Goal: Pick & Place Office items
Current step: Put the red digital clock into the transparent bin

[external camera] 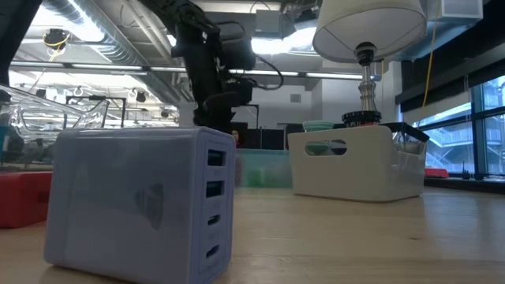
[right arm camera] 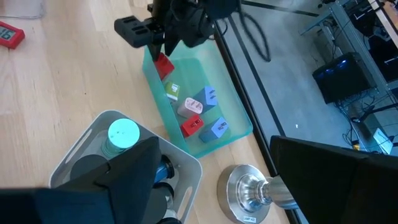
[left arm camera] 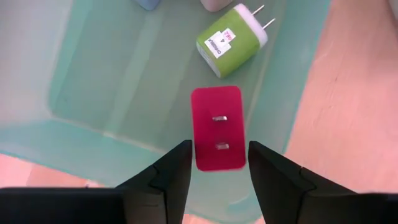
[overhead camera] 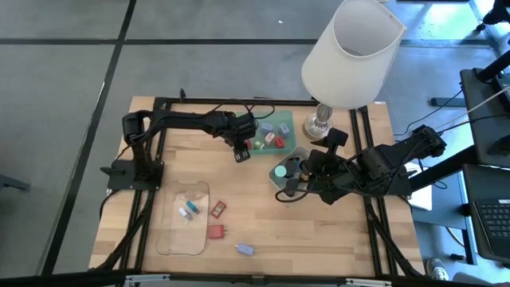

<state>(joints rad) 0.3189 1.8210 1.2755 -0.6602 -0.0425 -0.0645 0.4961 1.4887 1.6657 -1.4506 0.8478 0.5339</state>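
Observation:
My left gripper (left arm camera: 217, 171) hangs over the near end of the green tray (left arm camera: 112, 81), pointing steeply down. A red plug block (left arm camera: 216, 127) lies between its fingertips, prongs facing up; in the right wrist view the red block (right arm camera: 163, 64) sits tilted just under that gripper (right arm camera: 158, 40). The tray also holds a green charger (left arm camera: 231, 40), another red block (right arm camera: 191, 126) and blue pieces (right arm camera: 217, 127). My right gripper (right arm camera: 230, 186) waits open, high above the grey bin (right arm camera: 81, 149), which holds a teal disc (right arm camera: 122, 132). My left gripper's fingers (left arm camera: 180, 168) stand on either side of the red block's lower end (left arm camera: 217, 158), coming from above. A thin gap shows beside one finger. Whether the other finger still touches the block, I cannot tell.
A clear tray (overhead camera: 171, 231) at the front left holds small pieces. A red block (overhead camera: 216, 232) and a pale blue-grey charger (overhead camera: 245, 249) lie on the bare wood near the front edge. The white-shaded lamp (overhead camera: 351, 48) stands at the back right, behind the bin.

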